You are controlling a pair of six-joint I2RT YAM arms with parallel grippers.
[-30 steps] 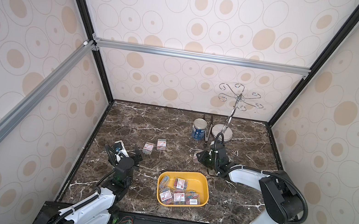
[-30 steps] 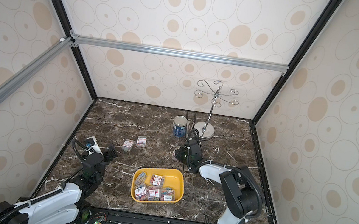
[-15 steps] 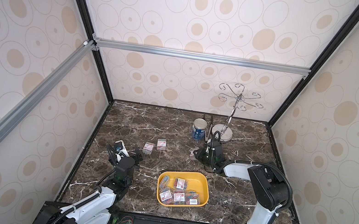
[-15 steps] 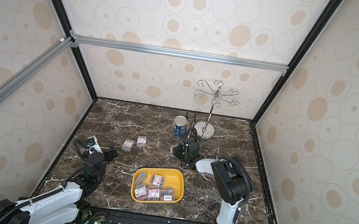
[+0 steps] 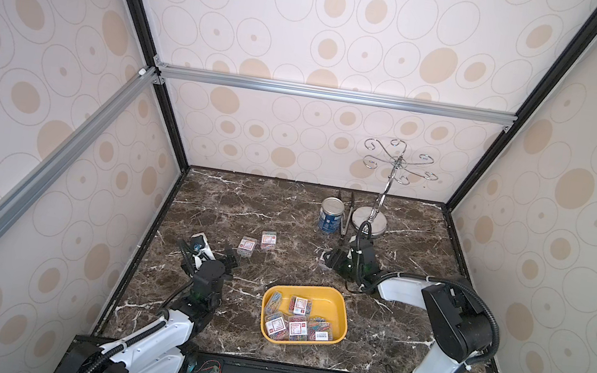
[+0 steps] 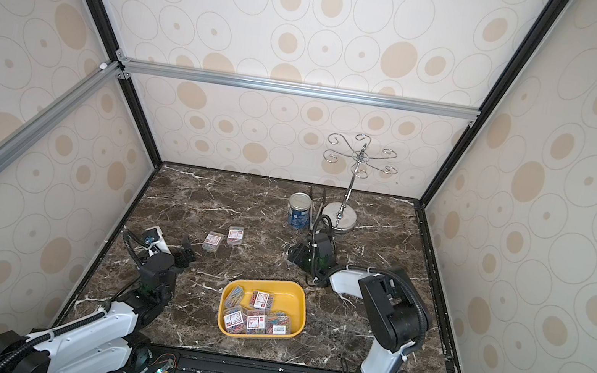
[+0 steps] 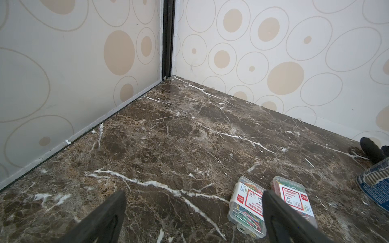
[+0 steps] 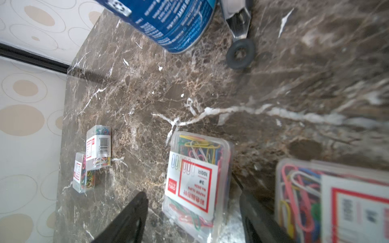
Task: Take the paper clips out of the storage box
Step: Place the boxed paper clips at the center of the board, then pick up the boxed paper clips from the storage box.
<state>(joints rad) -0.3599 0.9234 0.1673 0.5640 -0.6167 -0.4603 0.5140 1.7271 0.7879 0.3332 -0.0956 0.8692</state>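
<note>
Yellow rounded tray holds clear clip cases; right gripper parted around loose case; left gripper wide, empty.

Both arms are white with black joints. The left arm stretches forward, its left gripper low with jaws spread wide. The right arm folds sharply at the elbow, its right gripper low, jaws parted.

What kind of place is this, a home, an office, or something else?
Most likely a robot test booth: patterned wall panels on an aluminium frame, a marble-look tabletop, and a left arm and right arm mounted at its front edge.
</note>
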